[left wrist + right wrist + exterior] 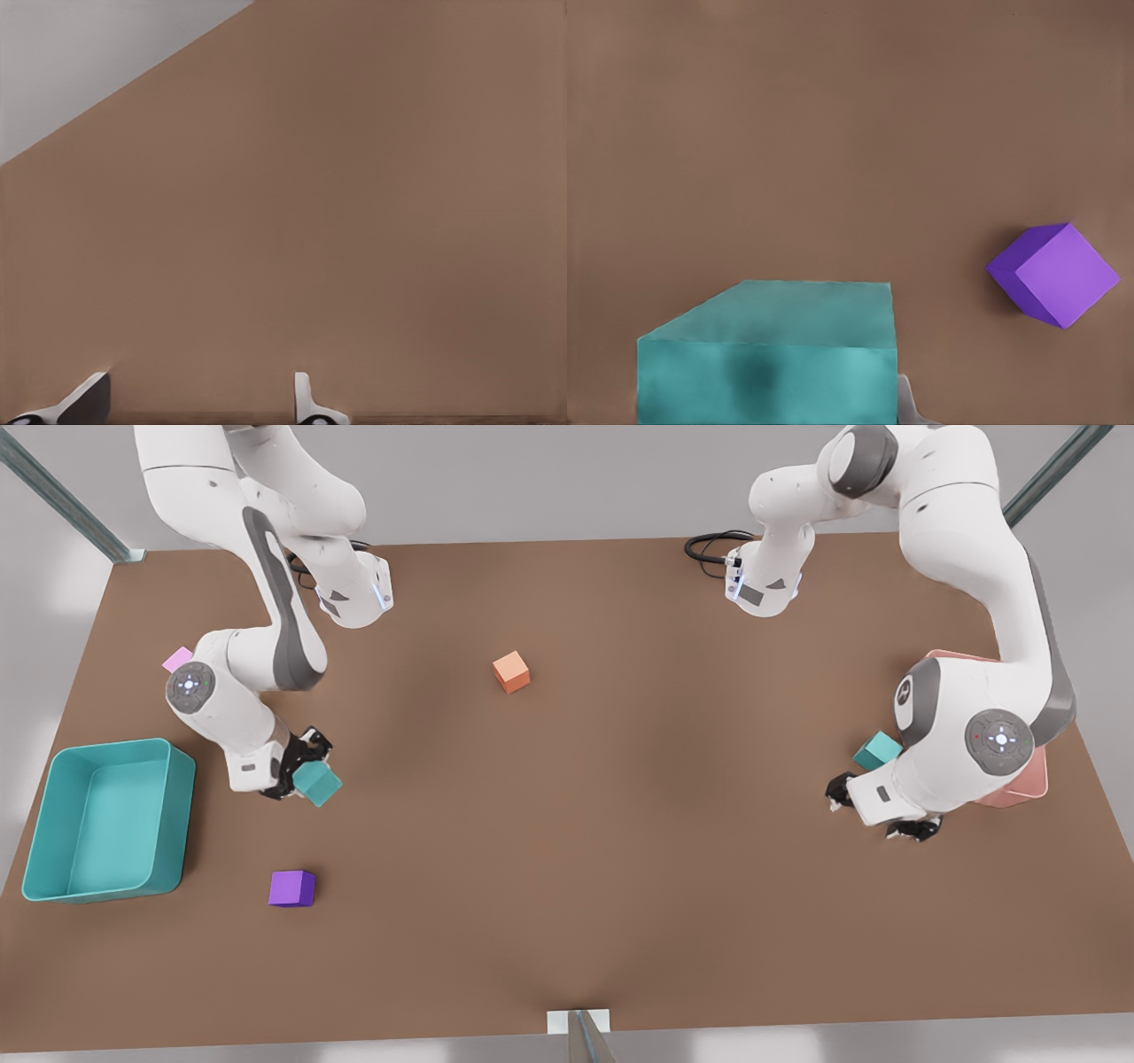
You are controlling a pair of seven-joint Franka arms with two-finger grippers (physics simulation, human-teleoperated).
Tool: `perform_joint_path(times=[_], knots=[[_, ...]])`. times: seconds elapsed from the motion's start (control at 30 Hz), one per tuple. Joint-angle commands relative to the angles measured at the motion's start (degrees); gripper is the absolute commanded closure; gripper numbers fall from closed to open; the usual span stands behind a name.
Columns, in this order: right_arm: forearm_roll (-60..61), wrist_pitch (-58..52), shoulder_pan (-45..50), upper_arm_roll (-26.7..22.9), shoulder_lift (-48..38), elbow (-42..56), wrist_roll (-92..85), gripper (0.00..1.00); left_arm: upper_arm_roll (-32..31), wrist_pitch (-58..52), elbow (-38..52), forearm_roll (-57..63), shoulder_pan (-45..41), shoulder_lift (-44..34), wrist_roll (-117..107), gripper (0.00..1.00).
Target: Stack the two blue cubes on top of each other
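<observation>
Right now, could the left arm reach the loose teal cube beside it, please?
Probably yes: the open, empty left end effector sits just beside the loose teal cube, with nothing standing between them.

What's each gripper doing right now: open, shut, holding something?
Right gripper: shut on a teal cube, near the purple cube.
Left gripper: open, holding nothing, beside the other teal cube.

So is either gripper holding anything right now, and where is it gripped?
The right gripper is shut on one teal cube, fingers on opposite side faces, near the purple cube. The left gripper is open, holding nothing, beside the other teal cube.
</observation>
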Motion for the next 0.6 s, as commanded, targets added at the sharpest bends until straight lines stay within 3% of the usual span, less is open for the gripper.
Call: perform_joint_path(times=[0.0,0.03,0.07,0.1,0.17,0.27,0.33,0.47,0.57], knots=[[-1.01,-21.53,6.72,4.82,-0.07,7.53,13.6,0.54,-0.35,-3.98,-0.24,-0.9,1.46,-0.8,14.11,0.0],[-1.37,-23.48,10.06,8.16,2.66,15.11,19.07,0.54,-4.73,-3.37,-2.69,-1.07,7.35,-1.41,16.86,0.0],[-2.94,-23.65,14.45,8.87,5.91,21.35,22.32,0.54,-11.94,-0.12,-10.68,-0.81,15.0,-5.8,16.86,0.0],[-4.79,-23.65,20.15,8.78,9.06,26.87,25.82,0.54,-13.8,4.7,-20.06,-0.11,17.64,-11.32,16.95,0.0],[-8.3,-27.26,30.35,8.78,19.87,42.52,35.49,0.54,-13.8,6.82,-26.07,0.5,18.7,-13.54,18.53,0.0],[-15.07,-24.45,39.68,7.73,34.02,55.36,47.45,0.54,-13.89,13.58,-31.87,5.25,21.67,-12.76,29.49,0.0],[-15.25,-20.75,48.03,2.01,39.31,59.67,53.17,0.54,-14.24,15.79,-33.55,5.34,23.88,-13.98,31.72,0.0],[-18.76,-20.4,53.66,2.19,43.18,60.12,59.32,0.54,-14.15,10.96,-35.13,5.26,24.32,-15.03,28.55,0.0],[-26.5,-20.49,55.51,2.81,47.22,58.19,64.86,0.54,-14.15,16.76,-40.14,5.34,26.78,-15.21,28.46,0.0]])
